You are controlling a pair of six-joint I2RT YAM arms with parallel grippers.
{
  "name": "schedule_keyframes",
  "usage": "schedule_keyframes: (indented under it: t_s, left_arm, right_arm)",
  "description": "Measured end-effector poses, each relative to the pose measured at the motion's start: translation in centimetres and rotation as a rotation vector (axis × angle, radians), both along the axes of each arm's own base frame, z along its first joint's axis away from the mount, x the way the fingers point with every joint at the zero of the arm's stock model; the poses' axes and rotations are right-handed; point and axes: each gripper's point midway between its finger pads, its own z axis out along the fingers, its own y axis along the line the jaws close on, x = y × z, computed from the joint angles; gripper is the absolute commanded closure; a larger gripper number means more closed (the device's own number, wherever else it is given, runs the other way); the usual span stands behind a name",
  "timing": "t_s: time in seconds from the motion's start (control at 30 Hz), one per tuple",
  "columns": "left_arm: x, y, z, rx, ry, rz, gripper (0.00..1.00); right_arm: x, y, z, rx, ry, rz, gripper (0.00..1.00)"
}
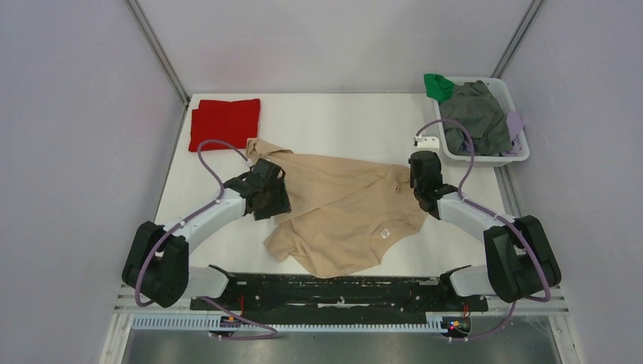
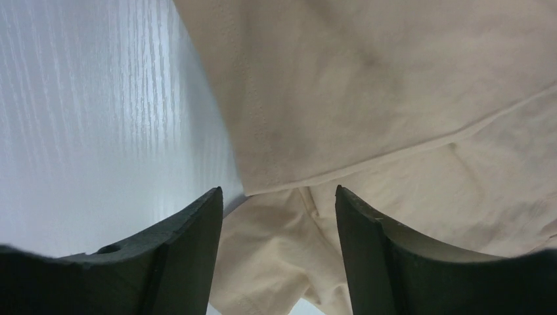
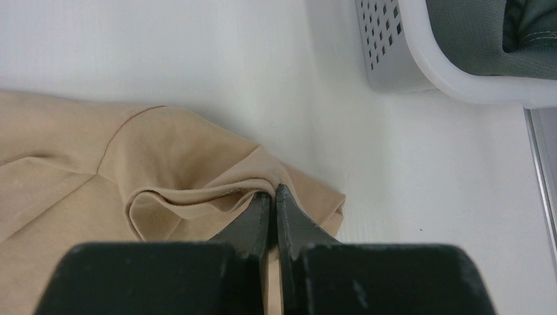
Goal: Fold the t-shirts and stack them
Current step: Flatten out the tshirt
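Observation:
A beige t-shirt (image 1: 345, 212) lies rumpled on the middle of the white table, its white neck label (image 1: 384, 232) facing up near the front. A red t-shirt (image 1: 224, 122) lies folded to a rectangle at the back left. My left gripper (image 1: 274, 191) hovers over the beige shirt's left edge with its jaws open; in the left wrist view (image 2: 279, 197) cloth shows between the fingers, ungripped. My right gripper (image 1: 422, 184) is at the shirt's right edge; in the right wrist view (image 3: 272, 193) its jaws are shut on a fold of the beige t-shirt (image 3: 171, 190).
A white perforated basket (image 1: 506, 158) at the back right holds grey, green and lilac clothes; its corner shows in the right wrist view (image 3: 420, 72). Grey walls enclose the table on three sides. A black rail (image 1: 334, 292) runs along the near edge.

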Motion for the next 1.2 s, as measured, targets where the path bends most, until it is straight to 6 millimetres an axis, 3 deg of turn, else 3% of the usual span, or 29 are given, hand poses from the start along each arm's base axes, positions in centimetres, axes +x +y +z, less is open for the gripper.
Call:
schedule_keyframes:
  t_s: [0.2,0.33,0.67,0.9,1.03,1.2]
  left_arm:
    - [-1.5,0.6,-1.1,0.011,0.040,0.025,0.37]
    - [-1.4,0.5,-2.0,0.020,0.063,0.027,0.46]
    - [-1.2,0.3,-3.9,0.037,0.107,0.027,0.53]
    - [-0.2,-0.1,-4.0,0.034,0.097,0.028,0.73]
    - [-0.1,-0.1,-4.0,0.036,0.094,0.029,0.98]
    - [-0.2,0.0,-3.0,0.031,0.081,0.029,0.98]
  right_arm:
    - [-0.2,0.0,0.0,0.006,0.000,0.000,1.00]
    - [-0.2,0.0,0.0,0.007,-0.001,-0.001,1.00]
    - [-0.2,-0.1,-0.1,0.005,0.000,-0.005,1.00]
    - [-0.2,-0.1,-0.1,0.004,0.001,-0.006,1.00]
    - [-0.3,-0.2,-0.1,0.003,0.002,-0.006,1.00]
    - [-0.3,-0.2,-0.1,0.000,0.003,-0.010,1.00]
